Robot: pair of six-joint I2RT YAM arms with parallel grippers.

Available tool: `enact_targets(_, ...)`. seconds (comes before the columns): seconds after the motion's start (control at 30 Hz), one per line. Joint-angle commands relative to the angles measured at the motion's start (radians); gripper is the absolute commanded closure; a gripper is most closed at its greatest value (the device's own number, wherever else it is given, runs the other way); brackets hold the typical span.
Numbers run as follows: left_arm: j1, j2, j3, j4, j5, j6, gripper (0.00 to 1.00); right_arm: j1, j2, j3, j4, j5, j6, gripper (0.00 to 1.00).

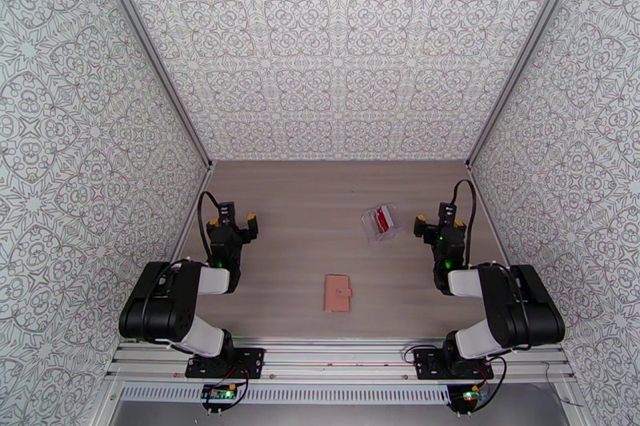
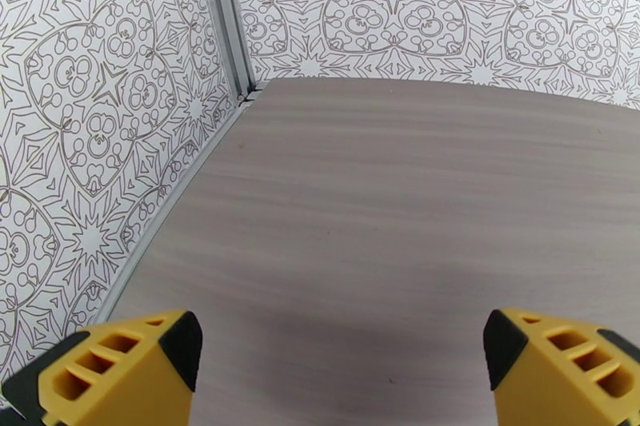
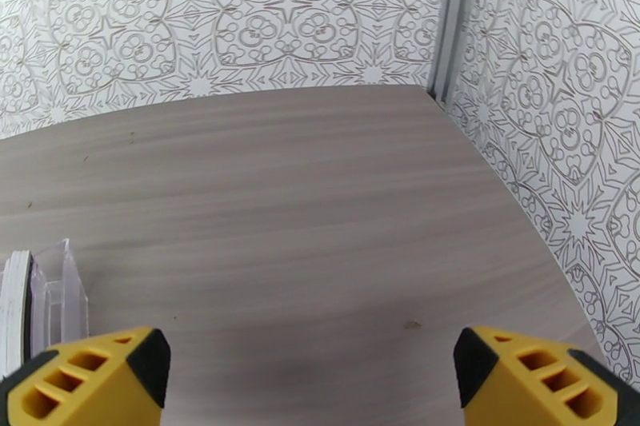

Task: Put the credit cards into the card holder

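Observation:
The card holder point(image 1: 338, 293), a pinkish-brown wallet, lies folded shut on the table near the front, between the two arms. The credit cards point(image 1: 385, 217), one of them red, sit inside a clear plastic box point(image 1: 378, 224) further back and to the right. My right gripper point(image 1: 438, 220) hovers open just right of that box. In the right wrist view the box's edge point(image 3: 60, 288) and white card edges point(image 3: 14, 308) show beside my open right gripper point(image 3: 312, 360). My left gripper point(image 1: 233, 221) stands open at the left side, over bare table, and its fingers point(image 2: 120, 372) hold nothing.
Patterned walls point(image 1: 336, 52) close in the wooden table point(image 1: 304, 204) at the back, left and right. The left gripper is close to the left wall point(image 2: 88, 180). The right wall point(image 3: 560, 140) runs near the right gripper. The arm bases stand on a rail point(image 1: 336, 360) at the near edge.

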Motion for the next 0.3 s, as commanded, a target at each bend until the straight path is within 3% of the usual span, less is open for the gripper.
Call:
enact_targets(0.0,0.009,0.002,0.009,-0.008,-0.003,0.001,0.01,0.006,0.007,0.035,-0.022,-0.051,-0.024,0.01)
enact_targets(0.27,0.017,0.001,0.017,-0.024,0.007,-0.006,0.01,0.003,0.002,0.029,-0.015,-0.056,-0.023,0.01)
